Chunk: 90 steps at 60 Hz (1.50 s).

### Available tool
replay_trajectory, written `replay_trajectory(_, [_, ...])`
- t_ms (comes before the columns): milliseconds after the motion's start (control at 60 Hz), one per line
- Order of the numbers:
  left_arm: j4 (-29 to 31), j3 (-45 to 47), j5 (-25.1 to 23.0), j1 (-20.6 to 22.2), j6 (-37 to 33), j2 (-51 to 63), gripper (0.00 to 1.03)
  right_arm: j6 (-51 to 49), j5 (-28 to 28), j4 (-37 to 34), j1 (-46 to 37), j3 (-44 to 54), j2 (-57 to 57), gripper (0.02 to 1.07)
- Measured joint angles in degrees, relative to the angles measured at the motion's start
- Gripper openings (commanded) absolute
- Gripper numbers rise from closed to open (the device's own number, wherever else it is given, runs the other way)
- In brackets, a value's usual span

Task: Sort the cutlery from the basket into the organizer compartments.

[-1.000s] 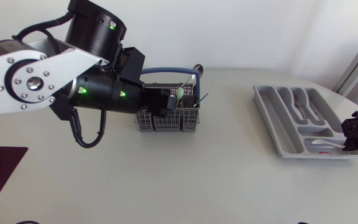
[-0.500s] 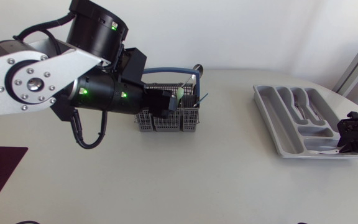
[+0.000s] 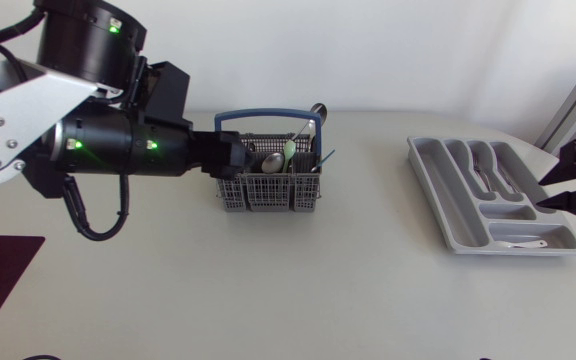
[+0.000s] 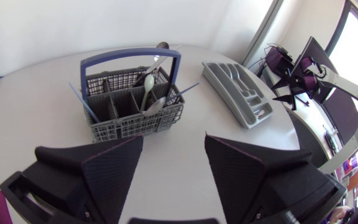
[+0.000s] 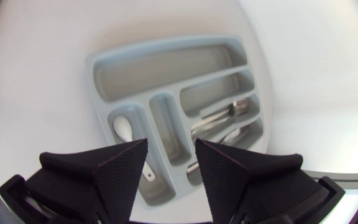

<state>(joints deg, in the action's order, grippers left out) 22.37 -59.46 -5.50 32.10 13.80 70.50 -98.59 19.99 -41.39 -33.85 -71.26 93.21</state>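
My left jaws apart and empty beside the basket [image 3: 268,190] of cutlery [image 3: 273,160] on the tabletop [image 3: 348,290], my right jaws apart near the grey organizer [image 3: 431,190], white spoon [image 3: 524,243] lying in its end compartment

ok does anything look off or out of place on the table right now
Nothing stands out. The basket stands upright with cutlery leaning in it. The organizer lies flat with pieces inside its compartments. Nothing is spilled on the table.
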Motion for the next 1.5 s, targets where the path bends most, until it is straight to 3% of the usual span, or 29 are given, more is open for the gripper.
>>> replay_trajectory(150, [0.0, 2.6, -0.3, -4.9, -1.7, -1.4, 0.69, 13.0, 3.8, -0.2, 9.3, 5.4, -6.5, 0.62])
replay_trajectory(233, [0.0, 4.1, -0.8, -7.1, -2.5, -2.3, 0.69, 20.1, 5.1, 0.0, 14.7, 8.0, -9.2, 0.69])
replay_trajectory(317, [-0.1, 5.3, -1.8, -9.2, -3.6, -3.1, 0.69, 27.8, 6.2, 1.8, 20.2, 9.7, -10.9, 0.69])
replay_trajectory(583, [-6.4, 9.7, -7.6, -21.2, -6.4, -3.1, 0.68, 49.0, 4.2, 17.3, 35.0, 14.2, -9.1, 0.69])
replay_trajectory(733, [-10.9, 10.5, -10.6, -24.7, -7.0, 2.4, 0.68, 58.1, 3.5, 26.4, 39.3, 14.1, -3.7, 0.69])
replay_trajectory(933, [-16.3, 9.3, -13.8, -26.6, -7.0, 15.0, 0.68, 68.8, 3.3, 32.5, 42.8, 11.5, 5.6, 0.69])
replay_trajectory(1050, [-16.3, 5.0, -18.6, -29.1, -5.9, 24.9, 0.52, 73.8, 3.4, 35.1, 44.2, 8.9, 10.5, 0.68])
replay_trajectory(1167, [-16.5, -0.9, -23.5, -31.4, -3.5, 33.7, 0.24, 77.8, 4.0, 36.5, 45.1, 5.6, 14.4, 0.51])
replay_trajectory(1233, [-16.5, -3.6, -25.5, -31.7, -2.1, 37.0, 0.13, 80.0, 4.5, 37.3, 45.3, 3.5, 16.2, 0.37])
replay_trajectory(1367, [-16.9, -8.6, -30.2, -31.5, 1.0, 42.6, 0.10, 84.2, 7.5, 38.0, 45.3, -1.2, 20.1, 0.18])
replay_trajectory(1500, [-17.0, -12.3, -32.9, -30.2, 3.2, 46.4, 0.10, 88.8, 11.8, 38.2, 45.3, -5.6, 23.9, 0.17])
